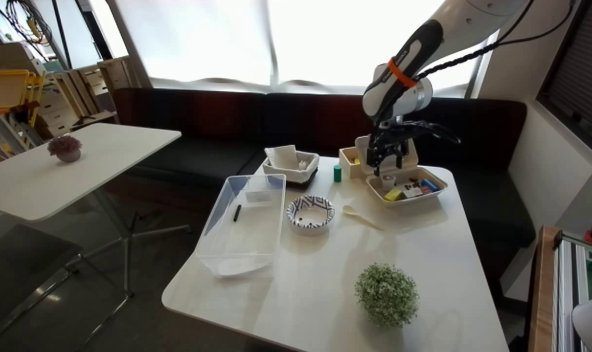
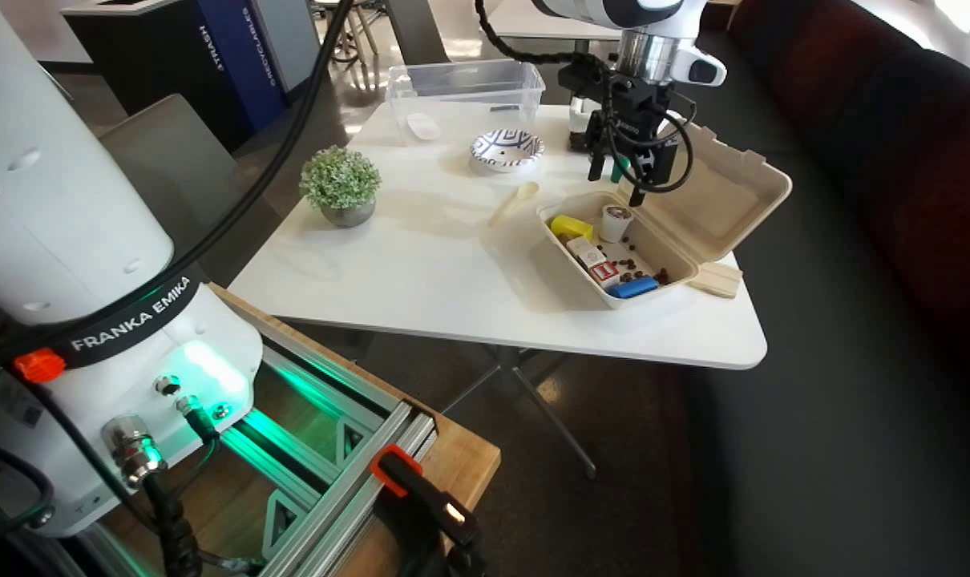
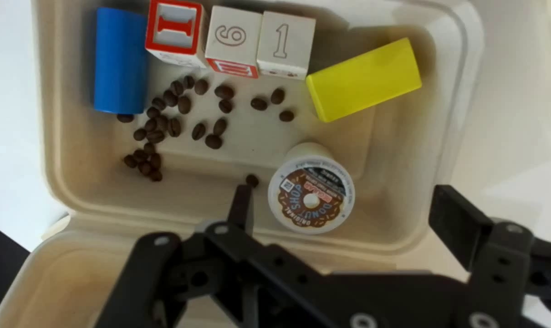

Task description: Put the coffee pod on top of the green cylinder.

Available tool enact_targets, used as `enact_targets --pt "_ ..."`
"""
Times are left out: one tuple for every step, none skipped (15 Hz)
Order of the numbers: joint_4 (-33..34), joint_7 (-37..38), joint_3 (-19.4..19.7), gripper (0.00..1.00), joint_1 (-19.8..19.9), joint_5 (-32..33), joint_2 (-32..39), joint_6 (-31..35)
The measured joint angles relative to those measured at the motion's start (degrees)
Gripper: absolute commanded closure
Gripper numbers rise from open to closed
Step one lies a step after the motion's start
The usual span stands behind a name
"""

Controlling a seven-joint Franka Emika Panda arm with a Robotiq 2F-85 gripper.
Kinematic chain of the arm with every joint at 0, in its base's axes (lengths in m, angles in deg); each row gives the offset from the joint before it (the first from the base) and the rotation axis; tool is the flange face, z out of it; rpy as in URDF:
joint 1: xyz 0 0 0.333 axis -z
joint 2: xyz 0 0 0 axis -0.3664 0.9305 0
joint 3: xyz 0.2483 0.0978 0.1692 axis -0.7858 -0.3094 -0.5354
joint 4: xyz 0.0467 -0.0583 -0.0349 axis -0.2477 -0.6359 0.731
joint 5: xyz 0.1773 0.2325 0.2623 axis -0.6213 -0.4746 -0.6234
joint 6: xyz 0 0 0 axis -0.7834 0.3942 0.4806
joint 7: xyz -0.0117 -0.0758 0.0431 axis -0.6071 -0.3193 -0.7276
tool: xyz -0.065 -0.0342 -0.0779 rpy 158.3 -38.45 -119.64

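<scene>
Green cyl (image 1: 337, 173) in both exterior views only, pod (image 3: 308, 198) txt legible in wrist view, hand (image 3: 344, 205) w/ fingers (image 3: 455, 223) apart

We've got a beige takeout box (image 3: 57, 136) | inside it we spot a blue cylinder (image 3: 120, 61), a yellow block (image 3: 364, 79), dark-brown beans (image 3: 155, 136) | also in there, our white coffee pod (image 3: 311, 196), brown doughnut print! | near the box, vivid green cylinder (image 1: 337, 174) | apart from the box, bowl (image 1: 310, 201) in blue-and-white zigzags | black gripper (image 3: 344, 206) above the box's edge!
</scene>
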Motion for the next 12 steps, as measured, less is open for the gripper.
enact_targets --pt "0.13 -0.12 -0.07 0.14 0.24 -0.10 0.37 0.00" --pt "0.25 -0.21 -0.11 0.14 0.47 -0.22 0.69 0.00" --pt "0.41 -0.36 -0.12 0.20 0.69 -0.31 0.99 0.03" --pt "0.60 -0.48 -0.13 0.16 0.91 -0.44 1.28 0.11" --pt "0.79 -0.61 -0.13 0.16 1.13 -0.56 1.58 0.16" --pt "1.02 -0.81 -0.14 0.15 1.35 -0.72 1.93 0.17" --pt "1.20 -1.03 -0.18 0.14 1.58 -0.96 2.24 0.23" --pt "1.32 -1.33 -0.31 0.14 1.84 -1.30 2.50 0.45" --pt "1.36 -1.81 -0.51 0.15 2.12 -1.72 2.69 0.96" --pt "1.37 -2.21 -0.73 0.16 2.37 -2.05 2.87 1.59" --pt "1.38 -2.41 -0.93 0.17 2.58 -2.27 3.06 2.27" --pt "1.42 -2.55 -1.14 0.18 2.78 -2.55 3.28 2.84"
